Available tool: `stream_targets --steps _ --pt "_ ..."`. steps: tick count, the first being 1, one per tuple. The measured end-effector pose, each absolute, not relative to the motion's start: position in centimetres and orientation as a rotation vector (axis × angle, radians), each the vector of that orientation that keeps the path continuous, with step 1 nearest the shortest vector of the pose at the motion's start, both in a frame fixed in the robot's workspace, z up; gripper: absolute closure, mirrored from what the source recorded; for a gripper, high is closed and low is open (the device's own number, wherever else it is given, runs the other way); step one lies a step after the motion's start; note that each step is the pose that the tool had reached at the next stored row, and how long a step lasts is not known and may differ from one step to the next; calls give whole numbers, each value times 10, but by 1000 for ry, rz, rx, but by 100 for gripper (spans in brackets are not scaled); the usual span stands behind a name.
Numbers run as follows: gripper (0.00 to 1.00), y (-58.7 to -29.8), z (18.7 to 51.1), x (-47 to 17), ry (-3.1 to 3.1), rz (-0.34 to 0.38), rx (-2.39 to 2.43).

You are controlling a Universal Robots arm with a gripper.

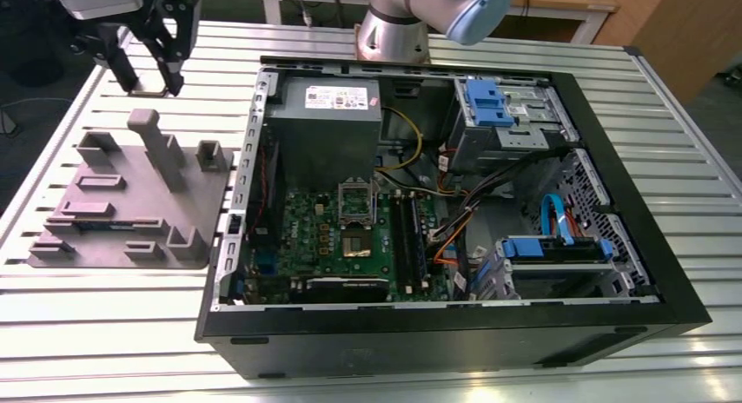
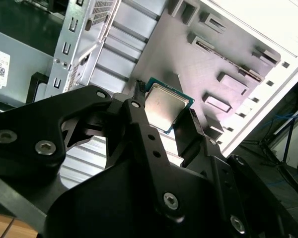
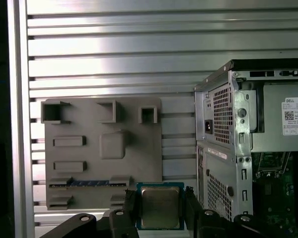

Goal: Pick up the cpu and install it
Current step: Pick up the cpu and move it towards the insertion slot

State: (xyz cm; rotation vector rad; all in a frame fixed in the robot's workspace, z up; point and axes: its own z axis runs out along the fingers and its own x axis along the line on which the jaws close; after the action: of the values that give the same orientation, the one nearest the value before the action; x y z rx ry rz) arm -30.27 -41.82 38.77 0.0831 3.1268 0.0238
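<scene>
The black computer case [image 1: 464,333] lies open on the slatted bench [image 1: 104,333], taking up the middle and the exterior view's right. Inside it, the green board [image 1: 313,234] sits toward the near left of the case, and a silvery socket frame [image 1: 354,203] stands on the board. Farther in is a grey box with a white label [image 1: 330,116].

On the exterior view's left, apart from the case, a grey holder tray [image 1: 128,203] with blocks and slots rests on the bench.

Farther off, at the far left, the pincer [image 1: 151,88] hangs raised above the bench. In both wrist views its two dark fingers [image 3: 130,213] are closed on the cpu [image 3: 160,206], which is clamped by opposite edges with its metal top showing [image 2: 165,106]. The arm's base [image 1: 394,34] stands beyond the case.
</scene>
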Motion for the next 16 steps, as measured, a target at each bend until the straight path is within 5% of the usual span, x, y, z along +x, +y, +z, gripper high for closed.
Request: stream_targets --steps 16 --pt "53 -418 388 -279 3127 24 83"
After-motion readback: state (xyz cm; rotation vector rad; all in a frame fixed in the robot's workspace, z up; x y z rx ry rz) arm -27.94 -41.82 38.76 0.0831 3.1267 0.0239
